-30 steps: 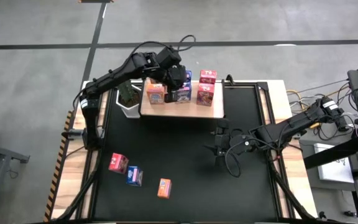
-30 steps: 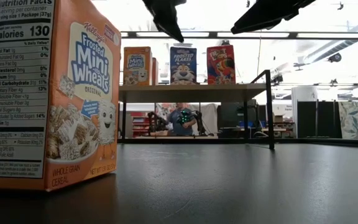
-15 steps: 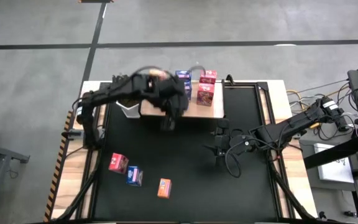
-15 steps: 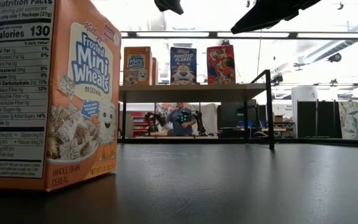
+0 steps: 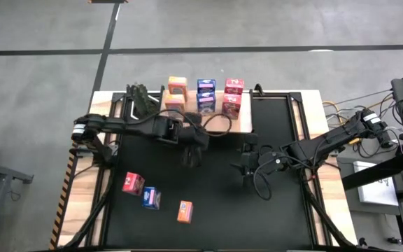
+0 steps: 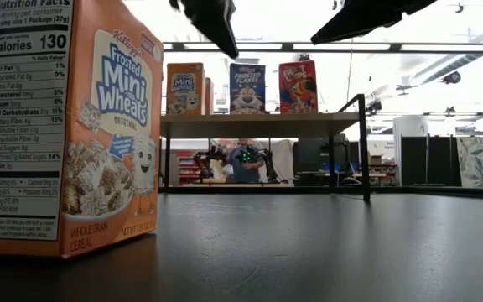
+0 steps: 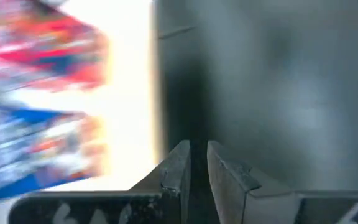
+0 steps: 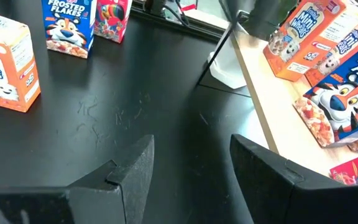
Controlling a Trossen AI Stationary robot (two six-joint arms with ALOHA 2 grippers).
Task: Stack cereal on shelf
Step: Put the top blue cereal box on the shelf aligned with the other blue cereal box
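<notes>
The left gripper [image 5: 189, 155] has pulled back from the shelf [image 5: 236, 126] at the upper middle of the high view, where a second ago it hung over the boxes, and now sits over the black mat [image 5: 215, 203] just below the shelf's front edge; its fingers [image 7: 176, 167] are nearly closed with only a thin gap and hold nothing. That reads as a placement finished and a return trip for the next box. Counted in the high view: six cereal boxes stand on the shelf in three columns, two orange [image 5: 176, 92], two blue [image 5: 206, 94] and two pink-red [image 5: 232, 96]. Three wait on the mat at lower left: one pink-red [image 5: 133, 184], one blue [image 5: 151, 198], one orange [image 5: 185, 211]. The right gripper [image 5: 246, 162] waits at mid-right of the mat, fingers [image 8: 132, 171] spread wide and empty
</notes>
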